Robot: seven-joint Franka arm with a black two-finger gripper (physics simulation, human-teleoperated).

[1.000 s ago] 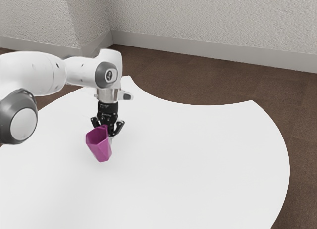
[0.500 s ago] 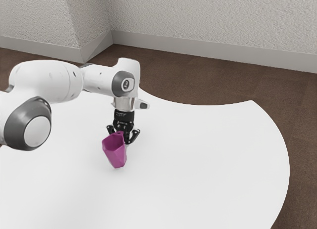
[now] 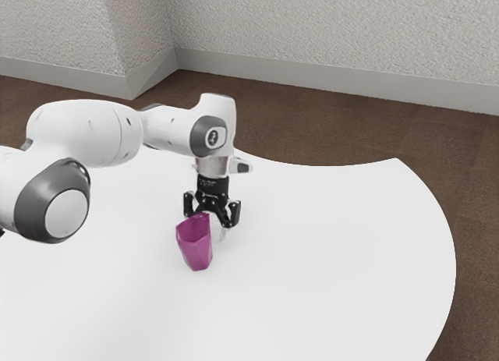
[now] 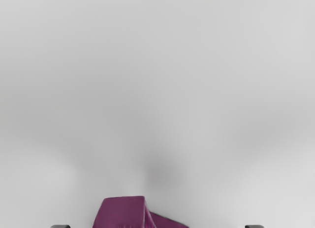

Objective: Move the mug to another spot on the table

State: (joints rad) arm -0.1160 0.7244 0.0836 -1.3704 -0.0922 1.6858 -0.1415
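— Over the last second the arm (image 3: 117, 135) had swung toward the exterior view's right. The mug (image 3: 195, 245) had gone with it, ending further along the white bench (image 3: 351, 244) and standing straighter than it had.

— And the fingers (image 3: 212, 223)?

— From the side camera they were spread wide open at the mug's rim wall, on the side toward the exterior view's right. The mug's body was just below them and a little to that view's left. Its base was very close to the bench, but I couldn't tell whether it touched.

— What did the wrist camera show?

— The purple mug (image 4: 123, 214) lay right under the hand, with plain bench beyond it.

— How would you expect it to handle?

— I judged it light and rigid, a hard faceted shell, probably slick. A pinch on one wall would hold it off-centre, so it could swing or slip if the move were quick. The rim wall looked the sensible place to hold, as I couldn't make out a handle. Backing the hand away seemed the step still to do.
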